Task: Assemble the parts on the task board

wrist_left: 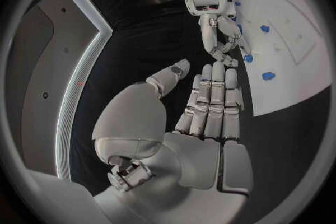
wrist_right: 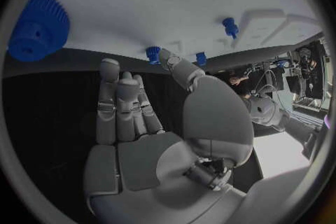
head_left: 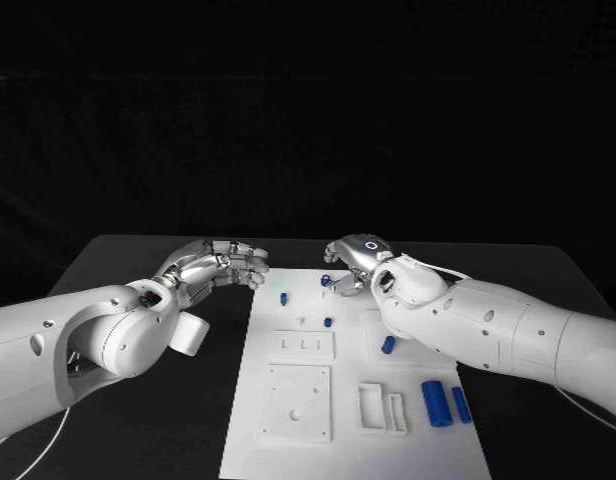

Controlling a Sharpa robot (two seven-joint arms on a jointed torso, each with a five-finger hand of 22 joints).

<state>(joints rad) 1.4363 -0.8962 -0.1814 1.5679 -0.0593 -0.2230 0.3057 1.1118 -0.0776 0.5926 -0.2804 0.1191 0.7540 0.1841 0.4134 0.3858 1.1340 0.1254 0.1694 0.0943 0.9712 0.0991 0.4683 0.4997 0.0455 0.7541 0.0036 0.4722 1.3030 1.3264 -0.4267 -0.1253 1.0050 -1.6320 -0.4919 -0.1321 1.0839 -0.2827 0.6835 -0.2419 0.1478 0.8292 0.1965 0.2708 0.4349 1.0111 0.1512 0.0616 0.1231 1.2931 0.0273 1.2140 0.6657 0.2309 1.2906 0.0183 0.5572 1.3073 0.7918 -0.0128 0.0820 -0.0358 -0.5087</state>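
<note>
— Hand on the left (head_left: 219, 266), how does it sit?
— Left of centre in the head view, over the black bench (head_left: 150, 260) just beside the white board (head_left: 351, 440); fingers straight and together, holding nothing.
— And the right hand (head_left: 354, 262)?
— Centre of the frame, over the board's far end, fingers extended, nothing gripped; its thumb tip is near a small blue part (wrist_right: 153, 54).
— Where are the other parts?
— On the board: a gear (wrist_right: 38, 28) near the right hand, two blue cylinders (head_left: 435, 402) at lower right, small pegs (head_left: 327, 322) mid-board.
</note>
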